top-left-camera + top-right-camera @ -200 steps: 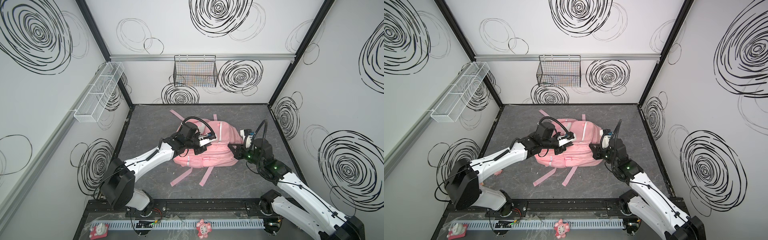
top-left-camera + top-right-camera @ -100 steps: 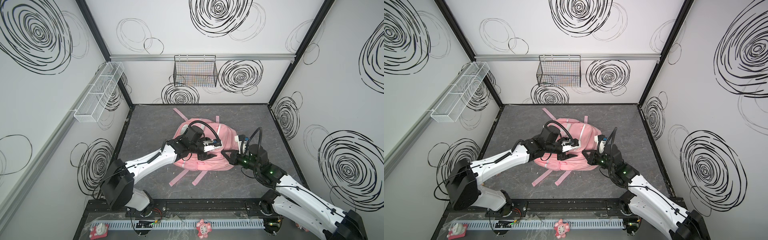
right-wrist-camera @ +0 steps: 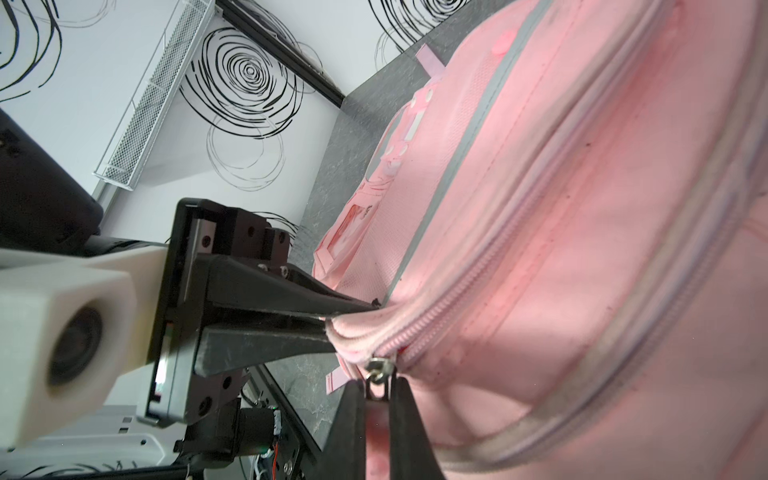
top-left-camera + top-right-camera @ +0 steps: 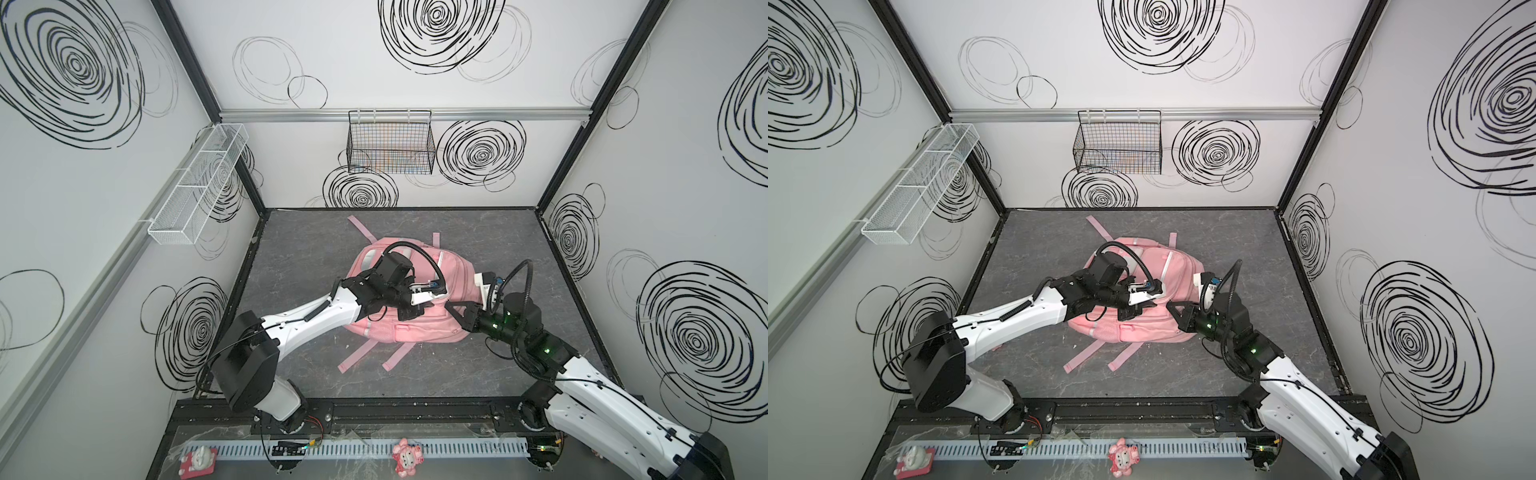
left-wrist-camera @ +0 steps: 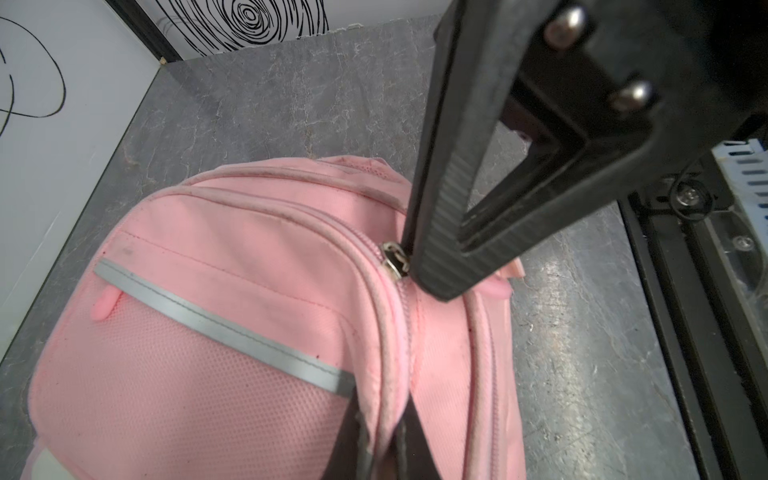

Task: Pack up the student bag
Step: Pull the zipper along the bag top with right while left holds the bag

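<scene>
The pink student bag (image 4: pixel 453 270) (image 4: pixel 1177 270) lies flat in the middle of the grey floor, its straps spread front and back. My left gripper (image 4: pixel 411 311) (image 4: pixel 1133 311) reaches over it from the left and is shut on a fold of the bag's piped seam (image 5: pixel 390 399) next to the zip. In the right wrist view its fingers (image 3: pixel 291 316) pinch that pink edge. My right gripper (image 4: pixel 451 309) (image 4: pixel 1171 307) comes in from the right. It is shut on the metal zip pull (image 3: pixel 376 384), just below the slider (image 5: pixel 392 257). The two grippers' tips are close together.
A black wire basket (image 4: pixel 390 145) hangs on the back wall and a white mesh shelf (image 4: pixel 199 183) on the left wall. Loose pink straps (image 4: pixel 365 353) trail toward the front. Two small pink toys (image 4: pixel 409 457) (image 4: pixel 197 459) sit on the front rail.
The right gripper has moved left and toward the front, holding the zip pull. The left gripper has shifted forward on the bag and now pinches the seam close to the right gripper.
</scene>
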